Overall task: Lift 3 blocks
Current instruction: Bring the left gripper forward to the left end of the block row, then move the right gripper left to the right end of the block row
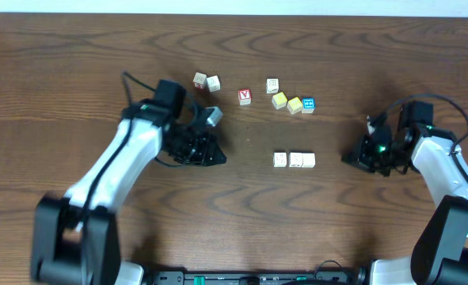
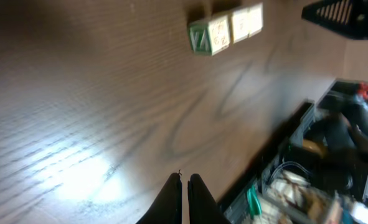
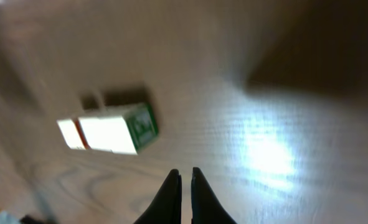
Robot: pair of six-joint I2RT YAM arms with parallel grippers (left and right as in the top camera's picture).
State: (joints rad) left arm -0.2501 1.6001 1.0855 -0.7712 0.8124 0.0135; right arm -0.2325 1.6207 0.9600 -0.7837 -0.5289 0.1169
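The 3 blocks (image 1: 295,160) lie in a row on the surface (image 1: 241,222), between our left and right jaws. Both are closed and empty. We should squeeze the row evenly from both ends.

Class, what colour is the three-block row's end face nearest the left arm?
Green end face with a pale mark; clearest in the left wrist view.

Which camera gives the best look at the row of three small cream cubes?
Overhead: the three small cream cubes lie side by side, each distinct. The left wrist view shows the cubes blurred near its top edge; the right wrist view shows them glared, end-on.
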